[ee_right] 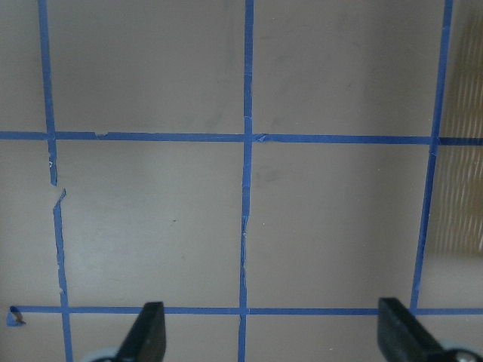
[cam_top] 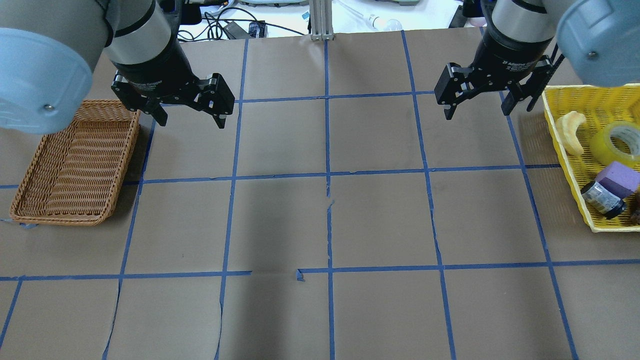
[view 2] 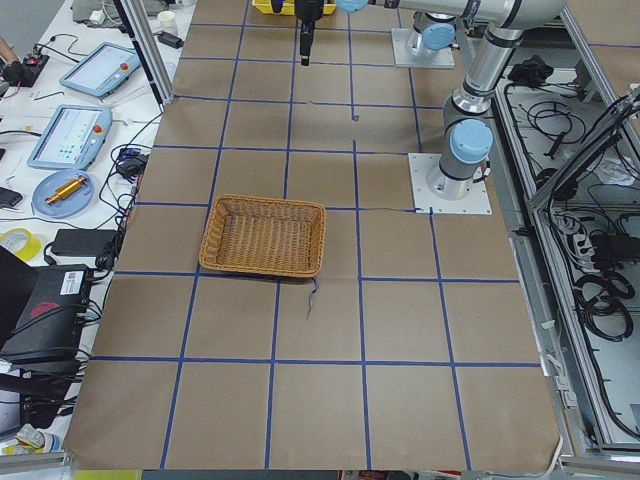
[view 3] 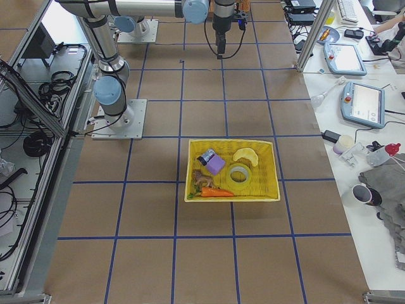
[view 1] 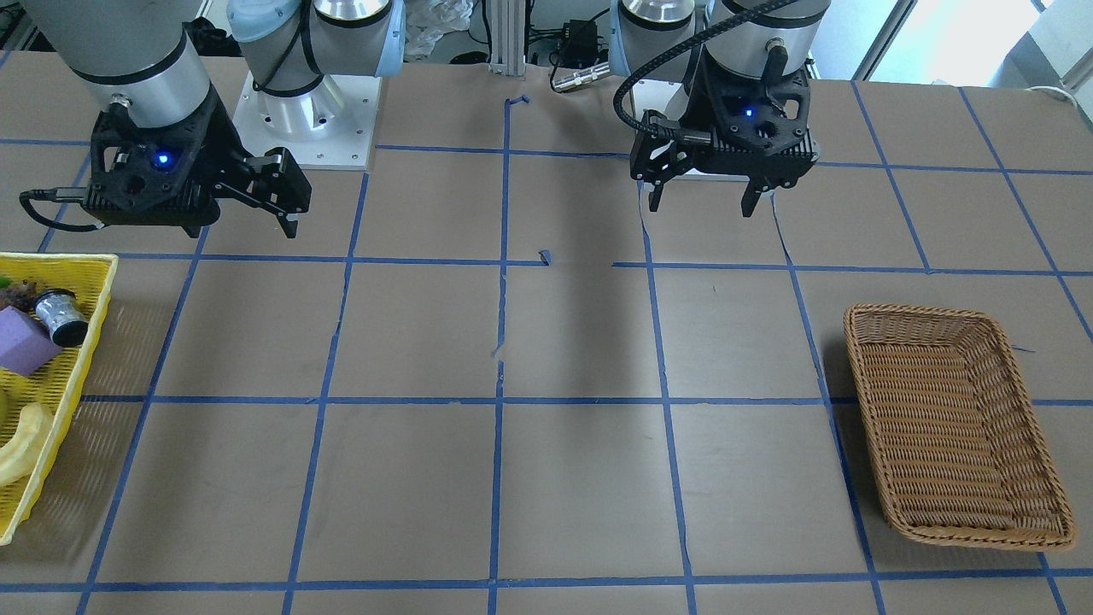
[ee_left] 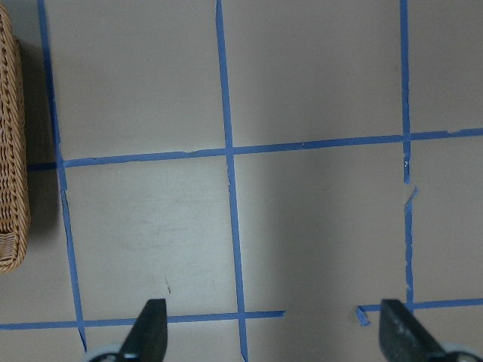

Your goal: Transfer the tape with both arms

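Observation:
The tape (cam_top: 619,142), a wide translucent yellow roll, lies in the yellow basket (cam_top: 564,150) at the table's right end; it also shows in the exterior right view (view 3: 239,173). It is out of sight in the front-facing view. My right gripper (cam_top: 477,113) hangs open and empty above the table, left of that basket and apart from it; it also shows in the front-facing view (view 1: 243,224) and its wrist view (ee_right: 273,332). My left gripper (cam_top: 191,120) hangs open and empty beside the wicker basket (cam_top: 75,220), and shows in two more views (view 1: 702,207) (ee_left: 273,332).
The yellow basket (view 1: 90,337) also holds a purple block (cam_top: 617,177), a small silver-and-black cylinder (cam_top: 602,198) and a pale banana-shaped piece (cam_top: 572,131). The brown wicker basket (view 1: 862,342) has nothing in it. Blue tape lines grid the brown table.

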You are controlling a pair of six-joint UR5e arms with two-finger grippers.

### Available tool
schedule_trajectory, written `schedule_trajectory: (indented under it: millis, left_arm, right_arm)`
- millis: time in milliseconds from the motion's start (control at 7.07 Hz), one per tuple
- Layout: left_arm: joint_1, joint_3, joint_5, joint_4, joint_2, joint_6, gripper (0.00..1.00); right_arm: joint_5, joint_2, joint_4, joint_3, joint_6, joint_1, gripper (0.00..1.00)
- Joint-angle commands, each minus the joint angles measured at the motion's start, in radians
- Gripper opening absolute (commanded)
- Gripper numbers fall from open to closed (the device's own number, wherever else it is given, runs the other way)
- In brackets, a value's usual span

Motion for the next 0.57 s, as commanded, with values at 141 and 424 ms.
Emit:
schedule_trajectory:
  millis: [141, 424]
  left_arm:
    - [0.001, 0.000, -0.001, 0.001, -0.001, 0.000, 1.00]
    - [0.001, 0.000, -0.001, 0.001, -0.001, 0.000, 1.00]
  right_arm:
    - [-0.001, 0.001, 0.004, 0.000, 0.000, 0.000, 1.00]
    - [-0.005, 0.004, 0.003, 0.002, 0.002, -0.002, 1.00]
